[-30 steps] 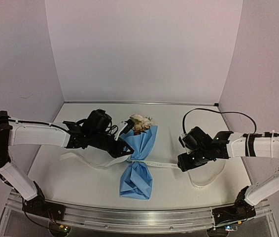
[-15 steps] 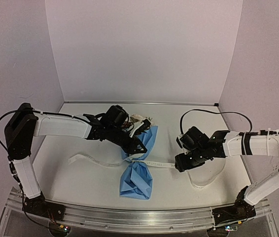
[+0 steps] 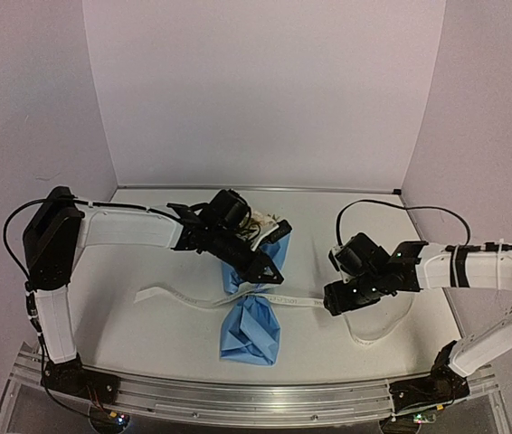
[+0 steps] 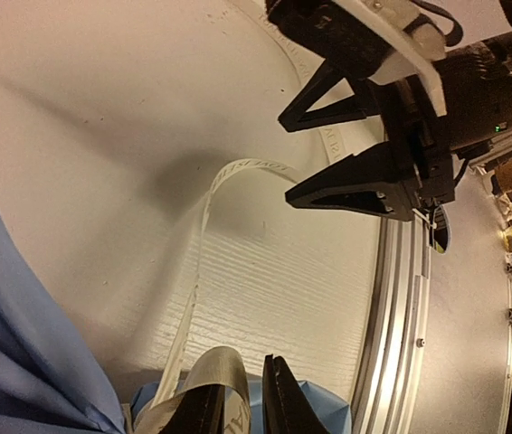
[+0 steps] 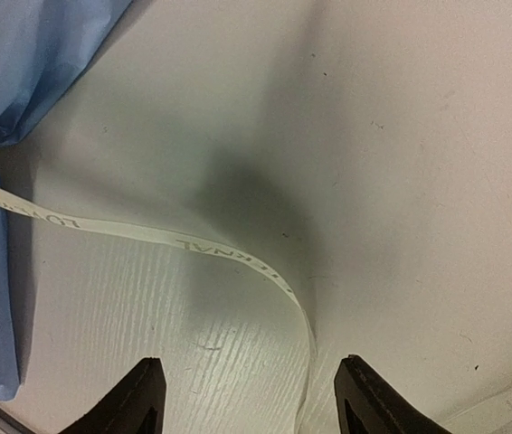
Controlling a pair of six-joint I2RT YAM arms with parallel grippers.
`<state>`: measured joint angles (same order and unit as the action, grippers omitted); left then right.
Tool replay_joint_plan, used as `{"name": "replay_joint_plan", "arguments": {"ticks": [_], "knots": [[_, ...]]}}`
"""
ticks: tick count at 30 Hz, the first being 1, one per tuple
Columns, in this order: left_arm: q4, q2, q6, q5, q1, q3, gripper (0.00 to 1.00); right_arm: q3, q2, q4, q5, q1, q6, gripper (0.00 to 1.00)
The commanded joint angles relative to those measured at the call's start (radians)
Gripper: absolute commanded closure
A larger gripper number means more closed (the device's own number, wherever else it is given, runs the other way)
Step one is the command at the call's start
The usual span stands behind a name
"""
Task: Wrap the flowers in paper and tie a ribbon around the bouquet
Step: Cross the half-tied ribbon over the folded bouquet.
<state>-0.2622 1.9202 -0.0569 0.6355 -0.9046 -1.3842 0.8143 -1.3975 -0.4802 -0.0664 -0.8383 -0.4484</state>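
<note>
The bouquet (image 3: 251, 325) lies on the table (image 3: 147, 235) between your two arms. Its long axis runs from the near edge toward the back wall, and the flowers (image 3: 262, 220) peek out at the far end. The ribbon (image 3: 179, 297) crosses it at right angles at the pinched waist, with one tail trailing left and the other right.

Your next move probably turns on that right tail. From the waist it runs straight toward your right gripper (image 5: 251, 366) and passes on the table between its fingers, which stand wide apart and hold nothing. The right arm is plainly the nearer one, so close across the ribbon's width, not along its length.

Your left gripper (image 4: 249, 389) sits over the waist with its fingers nearly together and only a thin slit between them. The ribbon rests against one finger, but you cannot tell whether it is pinched.

The ribbon is flat, narrow and limp, with faint print, and it arches slightly off the table. The paper is thin, creased and matte blue, and it will crumple easily.
</note>
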Motion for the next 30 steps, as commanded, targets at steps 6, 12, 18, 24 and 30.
{"name": "replay_joint_plan", "arguments": {"ticks": [6,12,18,24,30], "knots": [[-0.01,0.033,0.011,0.032,-0.047,-0.088,0.87,-0.086,0.082,-0.034,-0.043,0.035,-0.026,0.28],[-0.017,0.048,0.013,0.026,-0.056,-0.083,0.9,-0.116,0.028,-0.021,0.08,0.037,-0.048,0.33],[-0.005,0.043,0.012,0.019,-0.059,-0.073,0.92,-0.177,-0.003,-0.003,0.069,0.035,-0.08,0.4],[-0.002,0.038,0.018,0.017,-0.06,-0.074,0.93,-0.241,0.004,0.011,0.066,0.019,-0.113,0.47],[0.005,0.034,0.03,0.021,-0.06,-0.073,0.94,-0.221,0.023,-0.032,-0.007,0.018,-0.09,0.84]]}}
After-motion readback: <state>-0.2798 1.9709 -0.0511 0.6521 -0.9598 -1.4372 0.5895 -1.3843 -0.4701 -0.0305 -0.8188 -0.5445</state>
